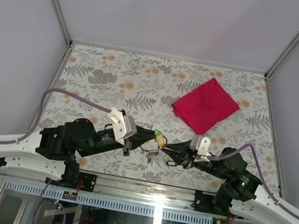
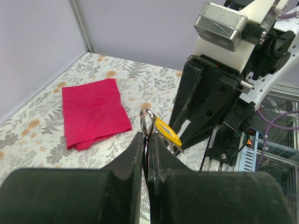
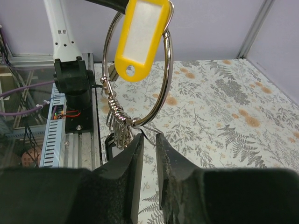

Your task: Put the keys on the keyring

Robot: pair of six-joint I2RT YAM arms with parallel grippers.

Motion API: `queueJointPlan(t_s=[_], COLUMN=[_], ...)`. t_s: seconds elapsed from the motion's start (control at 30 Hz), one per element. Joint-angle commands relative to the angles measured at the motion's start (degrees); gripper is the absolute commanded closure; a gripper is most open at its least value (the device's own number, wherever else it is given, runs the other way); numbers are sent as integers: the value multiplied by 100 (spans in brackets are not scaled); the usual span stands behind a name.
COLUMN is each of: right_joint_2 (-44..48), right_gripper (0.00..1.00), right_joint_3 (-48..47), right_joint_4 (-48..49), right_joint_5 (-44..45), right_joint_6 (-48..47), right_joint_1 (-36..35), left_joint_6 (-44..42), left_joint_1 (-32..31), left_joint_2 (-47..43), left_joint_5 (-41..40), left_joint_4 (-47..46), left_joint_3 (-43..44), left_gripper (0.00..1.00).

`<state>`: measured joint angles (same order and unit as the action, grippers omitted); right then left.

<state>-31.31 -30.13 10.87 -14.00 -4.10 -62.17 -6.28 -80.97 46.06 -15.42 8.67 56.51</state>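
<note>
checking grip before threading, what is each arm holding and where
Only the left arm holds the keyring: the left gripper pinches one edge beside the yellow key tag, the right gripper is still part open at the opposite edge, by the hanging keys.

Your left arm (image 1: 69, 139) and right arm (image 1: 238, 183), black joints, white outer links, lilac cables (image 1: 68, 94) arching over each, white wrist housings, your left gripper (image 2: 148, 142) matte black wedge fingers.

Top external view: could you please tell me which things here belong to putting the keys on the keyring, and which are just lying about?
Part of the job:
- keyring
- yellow key tag at the ring
- bunch of keys hanging from the ring
- left gripper, clamped on the ring
- right gripper, at the ring's lower edge

Just lying about:
- red cloth, apart on the table
</note>
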Motion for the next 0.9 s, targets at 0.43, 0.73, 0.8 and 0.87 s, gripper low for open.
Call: queueJointPlan(t_s=[0.43,0.73,0.8,0.87], right_joint_2=[-109,-138,-71,-5], right_gripper=[62,72,74,77], right_joint_3=[52,233,256,289], right_joint_4=[955,1196,1189,1181], right_joint_5=[20,75,191,299], right_joint_6=[348,461,426,398], right_joint_1=[11,7,7,6], left_joint_6=[28,30,37,36], left_joint_1=[-35,-30,-32,-31], left_joint_2=[-22,3,-2,-21], left_joint_5=[38,18,12,6], left_joint_4=[-548,-569,-568,-559], left_joint_3=[79,78,79,73], left_gripper=[100,100,100,100])
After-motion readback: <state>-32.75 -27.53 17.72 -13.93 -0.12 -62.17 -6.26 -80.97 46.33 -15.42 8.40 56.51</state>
